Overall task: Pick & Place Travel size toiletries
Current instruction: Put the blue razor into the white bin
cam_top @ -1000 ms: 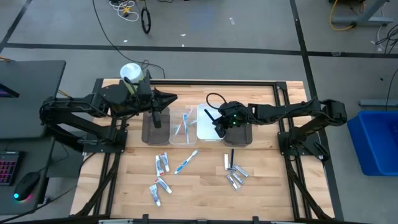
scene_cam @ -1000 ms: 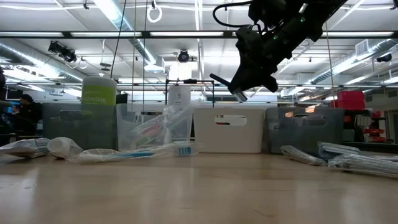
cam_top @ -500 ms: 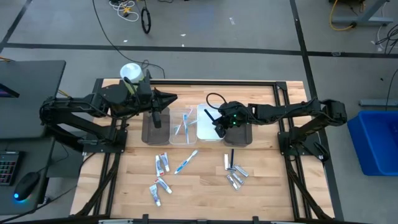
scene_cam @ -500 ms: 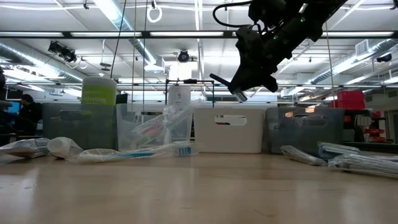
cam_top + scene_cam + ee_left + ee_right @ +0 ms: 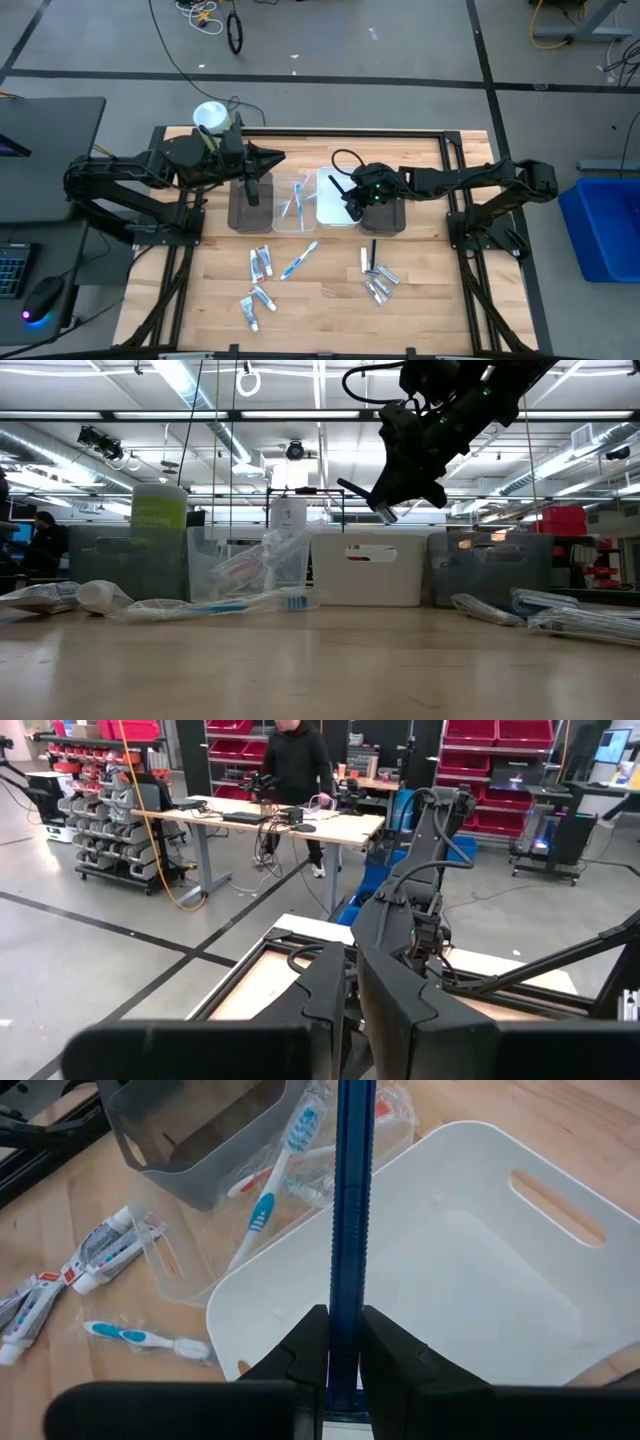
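Note:
My right gripper (image 5: pixel 350 200) hangs over the white tray (image 5: pixel 330 212), shut on a slim dark blue razor (image 5: pixel 352 1190). The razor sticks out crosswise from the fingers, seen in the low view as a thin dark stick (image 5: pixel 356 490). My left gripper (image 5: pixel 272 158) waits shut and level above the left dark tray (image 5: pixel 248 205), holding nothing. Toothbrushes (image 5: pixel 296 200) lie in the clear tray. Toothpaste tubes (image 5: pixel 260 264), a toothbrush (image 5: pixel 298 260), another razor (image 5: pixel 372 254) and silvery tubes (image 5: pixel 380 286) lie flat on the wooden table. My right gripper pinches the razor's ribbed handle (image 5: pixel 343 1308) between its two fingers, which lie across it. The fingers slant down from the table's right side. The razor points up and across them, lifted clear above the white tray.
A second dark tray (image 5: pixel 388 218) sits right of the white one. A green-white canister (image 5: pixel 210 118) stands at the far left corner. Bare wood lies between the two groups of loose items near the front edge.

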